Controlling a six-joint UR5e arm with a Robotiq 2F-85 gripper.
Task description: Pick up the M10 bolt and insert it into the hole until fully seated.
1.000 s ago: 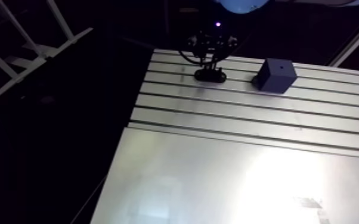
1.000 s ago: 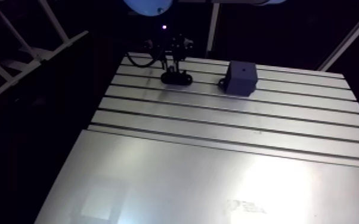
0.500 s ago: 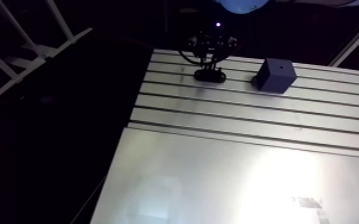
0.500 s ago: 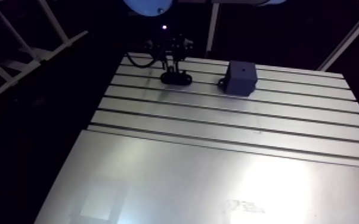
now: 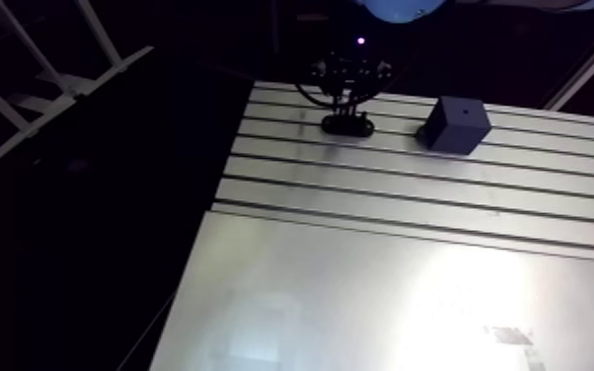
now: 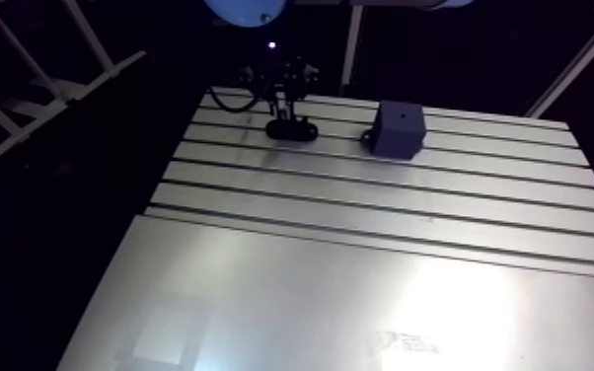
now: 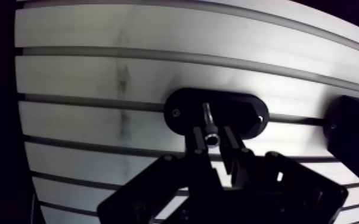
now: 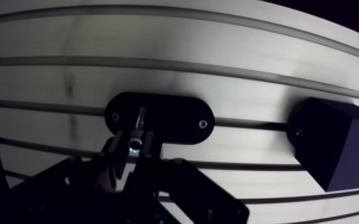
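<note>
Here, the Robotiq gripper pinches the M10 bolt at its head, the shank reaching over a black oval holder on the slotted aluminium table. Farther off to one side stands a dark block with a hole in its top.

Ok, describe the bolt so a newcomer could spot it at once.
On the slotted table sits a black oval plate, beside a dark block. The bolt stands at the plate's middle, its head gripped by the tool. It alone is slim, shiny metal.
</note>
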